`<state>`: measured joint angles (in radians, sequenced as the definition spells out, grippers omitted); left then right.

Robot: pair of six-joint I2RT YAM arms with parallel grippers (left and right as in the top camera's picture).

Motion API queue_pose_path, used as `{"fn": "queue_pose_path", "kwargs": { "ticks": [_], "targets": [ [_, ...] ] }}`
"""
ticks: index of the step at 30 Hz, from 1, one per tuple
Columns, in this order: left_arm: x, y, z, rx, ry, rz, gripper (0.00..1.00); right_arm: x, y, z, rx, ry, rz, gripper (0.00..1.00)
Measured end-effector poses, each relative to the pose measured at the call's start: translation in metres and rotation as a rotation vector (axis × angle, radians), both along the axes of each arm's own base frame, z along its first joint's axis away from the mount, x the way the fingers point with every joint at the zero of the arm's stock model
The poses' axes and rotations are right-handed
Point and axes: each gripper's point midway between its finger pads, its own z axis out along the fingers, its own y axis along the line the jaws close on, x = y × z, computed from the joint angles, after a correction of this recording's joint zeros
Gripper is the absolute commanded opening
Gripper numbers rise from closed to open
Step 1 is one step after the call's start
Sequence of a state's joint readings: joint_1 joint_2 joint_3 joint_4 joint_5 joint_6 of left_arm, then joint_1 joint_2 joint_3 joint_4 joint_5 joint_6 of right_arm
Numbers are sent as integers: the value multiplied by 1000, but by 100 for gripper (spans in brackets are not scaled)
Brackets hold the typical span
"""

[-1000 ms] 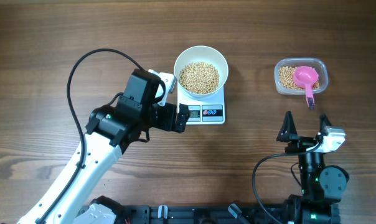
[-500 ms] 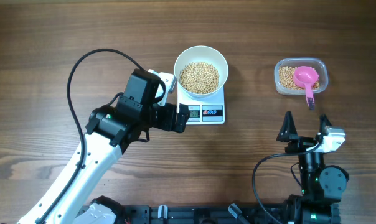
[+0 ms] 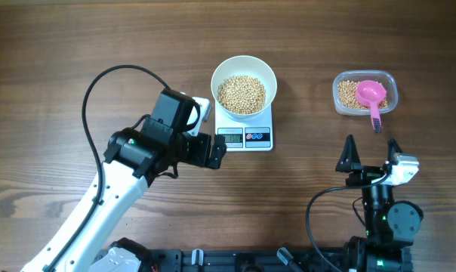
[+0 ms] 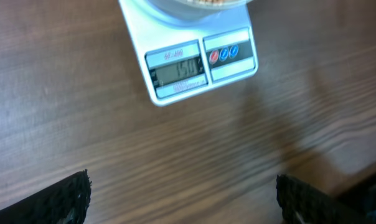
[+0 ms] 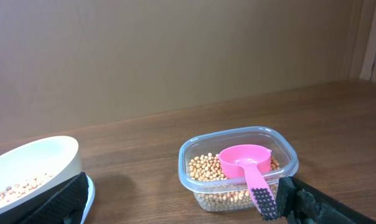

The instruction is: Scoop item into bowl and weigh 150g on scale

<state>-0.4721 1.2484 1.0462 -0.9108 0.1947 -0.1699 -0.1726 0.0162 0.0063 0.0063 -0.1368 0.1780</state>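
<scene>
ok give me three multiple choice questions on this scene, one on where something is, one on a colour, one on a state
1. Where does the scoop lie?
A. in the white bowl
B. in the clear tub, on the beans
C. flat on the bare table

2. What colour is the scoop?
A. blue
B. green
C. pink

3. How does the right gripper stand?
A. open, holding nothing
B. shut on the scoop
C. shut on the bowl

Answers:
1 B: the right wrist view shows its cup resting on the beans inside the clear tub.
2 C: it is pink in both the overhead and right wrist views.
3 A: its fingers stand wide apart, with nothing between them.
</scene>
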Motion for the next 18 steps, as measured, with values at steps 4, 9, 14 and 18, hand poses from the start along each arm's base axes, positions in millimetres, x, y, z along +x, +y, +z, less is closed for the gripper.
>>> {"fn": "queue_pose_path", "kwargs": {
  "ticks": [4, 9, 14, 18],
  "targets": [
    [-15, 8, 5, 11, 22, 0, 100, 0, 0, 0, 0, 0, 0, 100],
    [-27, 14, 46, -62, -120, 0, 100, 0, 0, 0, 0, 0, 0, 100],
    [-39, 23, 83, -134, -259, 12, 100, 0, 0, 0, 0, 0, 0, 100],
    [-38, 49, 104, -160, -354, 109, 100, 0, 0, 0, 0, 0, 0, 100]
  ]
}}
